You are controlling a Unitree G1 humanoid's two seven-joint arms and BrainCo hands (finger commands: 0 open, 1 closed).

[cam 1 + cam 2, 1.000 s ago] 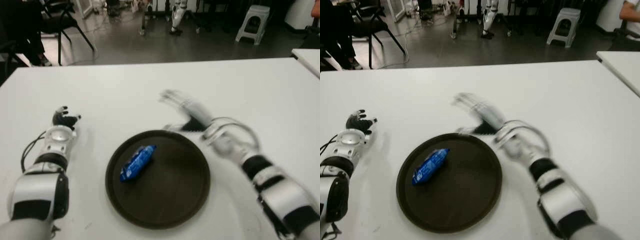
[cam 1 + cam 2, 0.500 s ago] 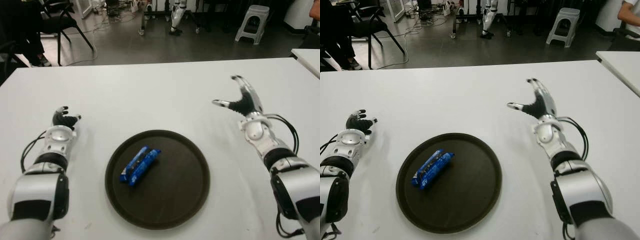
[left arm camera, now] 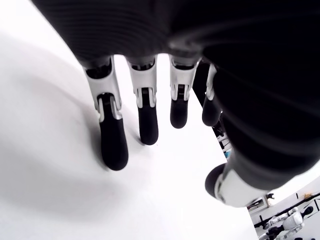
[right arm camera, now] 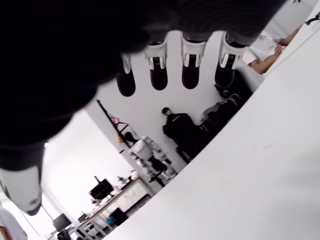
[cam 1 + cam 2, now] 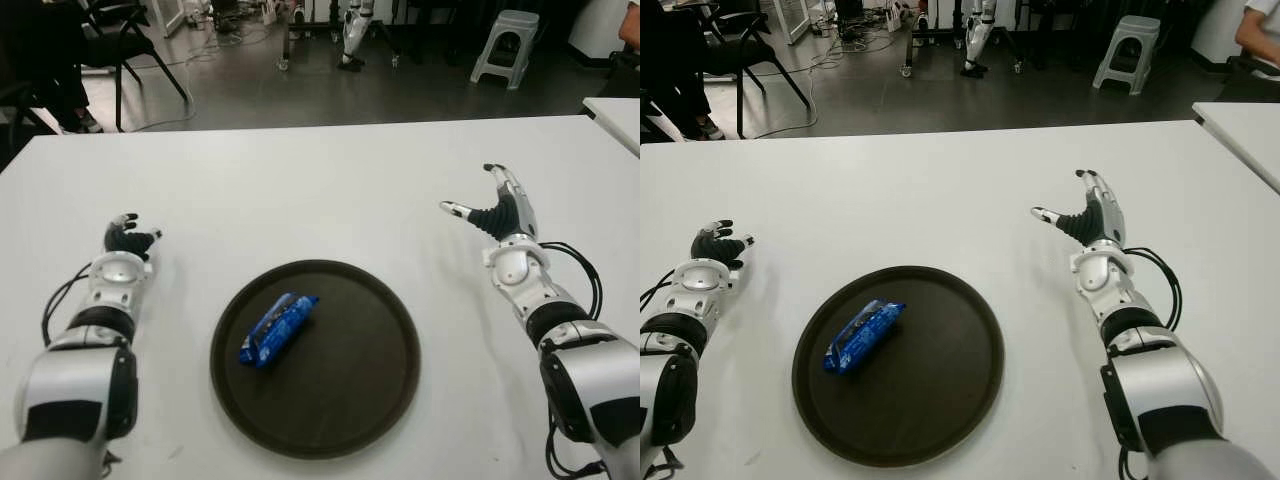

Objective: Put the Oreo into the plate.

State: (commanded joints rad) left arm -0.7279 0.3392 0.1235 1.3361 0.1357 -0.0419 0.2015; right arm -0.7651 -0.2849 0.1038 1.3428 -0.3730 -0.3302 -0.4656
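The Oreo, a blue packet, lies inside the dark round plate on its left half, slanted. My right hand is held up to the right of the plate, well apart from it, fingers spread and holding nothing. My left hand shows to the left of the plate above the white table; in the left wrist view its fingers hang relaxed over the bare tabletop with nothing in them.
A second white table pokes in at the far right. Beyond the far table edge are a grey stool, dark chairs and robot legs on the floor.
My right hand has pulled away from above the plate's far rim to the right and now holds still, open. The Oreo has settled in the plate. The left hand has not moved.
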